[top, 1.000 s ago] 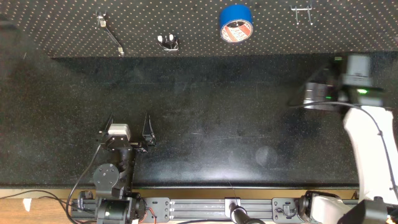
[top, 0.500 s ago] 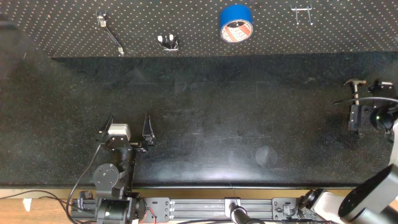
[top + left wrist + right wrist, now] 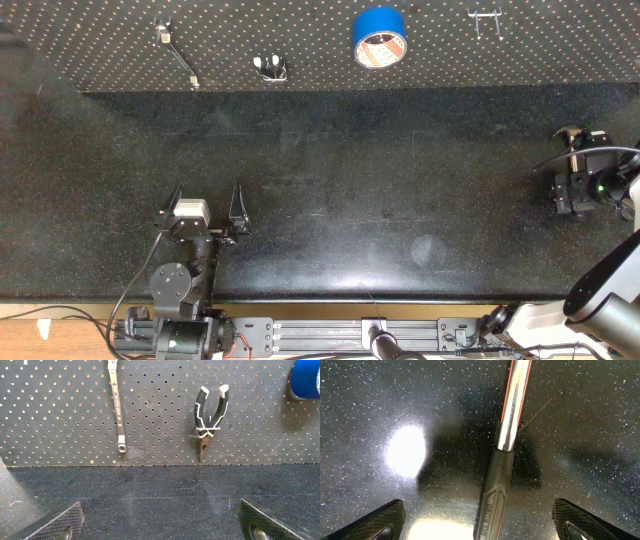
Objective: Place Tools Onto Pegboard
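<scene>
From above, my right gripper [image 3: 573,188] sits low at the far right of the worktop [image 3: 350,200]. It is directly over the hammer [image 3: 571,133], whose head pokes out just ahead of it, toward the pegboard [image 3: 300,40]. Farther ahead and across toward the left arm's side, a bare hook [image 3: 485,20] sits on the board. I take that for the hammer's place. The left gripper [image 3: 206,192] rests close to its own base, fingers spread, holding nothing.

Through the left wrist camera, the wrench [image 3: 116,407], the pliers [image 3: 207,420] and the edge of the blue tape roll [image 3: 306,380] hang on the board, straight ahead of those open fingers and well apart from them.

Through the right wrist camera, the hammer lies flat on the worktop. Its black grip runs up between my two fingers and its chrome shaft goes on beyond them. The fingers stand wide on either side, touching nothing, so nothing is grasped yet.

I judge this to be the pickup of the last tool. The next move calls for closing squarely across the grip, then lifting it level, since the head's weight will try to swing it.
</scene>
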Controlling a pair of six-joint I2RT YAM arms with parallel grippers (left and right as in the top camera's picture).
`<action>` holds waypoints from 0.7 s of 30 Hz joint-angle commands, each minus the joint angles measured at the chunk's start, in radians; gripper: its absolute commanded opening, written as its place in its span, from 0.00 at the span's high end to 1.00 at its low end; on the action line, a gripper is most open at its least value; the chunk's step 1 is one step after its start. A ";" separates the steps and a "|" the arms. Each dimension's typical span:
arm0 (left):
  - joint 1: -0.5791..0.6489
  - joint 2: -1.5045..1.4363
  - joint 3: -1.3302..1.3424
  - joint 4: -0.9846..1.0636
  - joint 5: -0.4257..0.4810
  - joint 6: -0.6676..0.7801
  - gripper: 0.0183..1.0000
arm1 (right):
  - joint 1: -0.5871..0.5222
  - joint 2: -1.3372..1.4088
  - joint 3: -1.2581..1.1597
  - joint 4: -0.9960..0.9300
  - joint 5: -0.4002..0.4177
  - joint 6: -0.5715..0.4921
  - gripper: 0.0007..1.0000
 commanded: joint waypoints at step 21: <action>0.004 -0.011 -0.002 -0.008 0.004 0.016 0.00 | -0.003 -0.007 -0.005 0.012 -0.005 0.145 0.93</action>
